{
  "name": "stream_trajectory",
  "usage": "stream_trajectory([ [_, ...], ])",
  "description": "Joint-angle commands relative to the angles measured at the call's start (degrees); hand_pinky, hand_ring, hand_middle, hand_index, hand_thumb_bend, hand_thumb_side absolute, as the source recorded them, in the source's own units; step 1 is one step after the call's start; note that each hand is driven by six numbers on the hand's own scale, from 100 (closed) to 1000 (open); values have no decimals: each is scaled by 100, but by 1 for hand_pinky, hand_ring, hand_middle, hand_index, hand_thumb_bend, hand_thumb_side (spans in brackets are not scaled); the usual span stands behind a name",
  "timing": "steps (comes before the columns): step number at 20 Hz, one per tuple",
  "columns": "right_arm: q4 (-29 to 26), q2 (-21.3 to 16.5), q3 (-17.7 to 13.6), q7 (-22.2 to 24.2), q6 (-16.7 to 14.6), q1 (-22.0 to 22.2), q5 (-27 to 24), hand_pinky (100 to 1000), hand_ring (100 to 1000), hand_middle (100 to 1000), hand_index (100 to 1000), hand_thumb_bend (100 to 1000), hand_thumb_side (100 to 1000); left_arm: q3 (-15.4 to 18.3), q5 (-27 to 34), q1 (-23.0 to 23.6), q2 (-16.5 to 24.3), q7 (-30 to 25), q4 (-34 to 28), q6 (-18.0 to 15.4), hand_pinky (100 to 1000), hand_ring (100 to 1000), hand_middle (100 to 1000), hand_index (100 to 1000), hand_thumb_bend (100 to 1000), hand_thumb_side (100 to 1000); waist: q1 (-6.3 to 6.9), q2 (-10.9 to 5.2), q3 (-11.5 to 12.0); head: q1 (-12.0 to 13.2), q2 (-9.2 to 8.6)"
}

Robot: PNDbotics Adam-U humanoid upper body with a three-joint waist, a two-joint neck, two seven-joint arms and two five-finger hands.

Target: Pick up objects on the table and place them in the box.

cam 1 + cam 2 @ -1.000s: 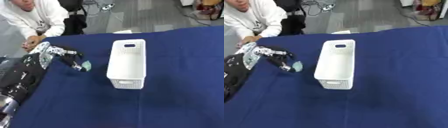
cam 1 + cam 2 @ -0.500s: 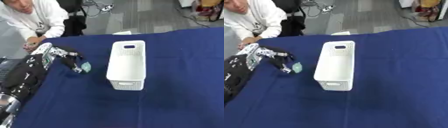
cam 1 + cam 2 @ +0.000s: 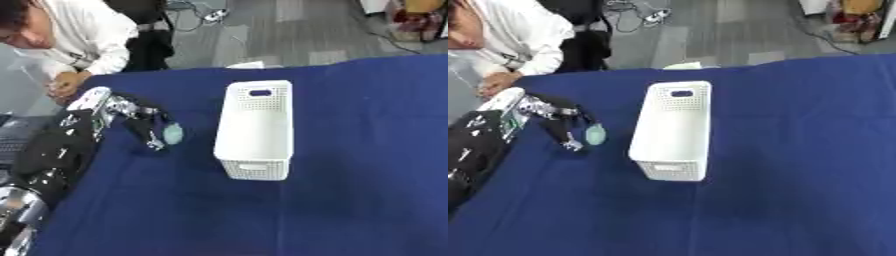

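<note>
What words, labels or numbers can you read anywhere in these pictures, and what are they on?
None can be read.
White box: perforated walls, no label showing.
Small pale green object at the left hand: no marking that can be made out.
Blue tablecloth: plain.
Left arm: small light patches, too blurred to tell whether they are text.

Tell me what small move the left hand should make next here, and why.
Probably carry the small pale green object rightward and up over the white box. The left hand has its fingertips at the object just left of the box, whose open top is close by. Whether the object has left the blue table is unclear.
</note>
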Motion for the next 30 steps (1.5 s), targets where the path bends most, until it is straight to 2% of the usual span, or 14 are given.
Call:
stream_trajectory([
  [1,-88,-24,-15,31,5,-103,-35,100,177,283,488,100,965,76,-110,-147,117,-143,-8,-233,649,731,884,961,1000,595,-45,-77,-7,91,-77],
  [15,-88,14,0,61,2,-160,-67,100,177,283,488,100,965,204,-618,-236,25,733,106,-14,653,734,879,941,1000,560,-44,-42,-71,177,-115],
  [23,-88,34,6,77,-9,-204,-87,100,176,283,487,100,963,287,-845,-275,18,984,242,54,652,732,875,935,1000,551,-36,9,-115,231,-179],
  [26,-88,40,7,83,-8,-209,-91,100,175,282,487,100,963,303,-861,-282,15,1041,272,70,633,717,865,925,1000,497,-36,22,-120,247,-195],
  [30,-88,45,7,87,-9,-214,-95,100,175,282,487,100,964,331,-846,-283,8,1118,307,115,612,699,852,914,1000,479,-40,31,-124,258,-206],
])
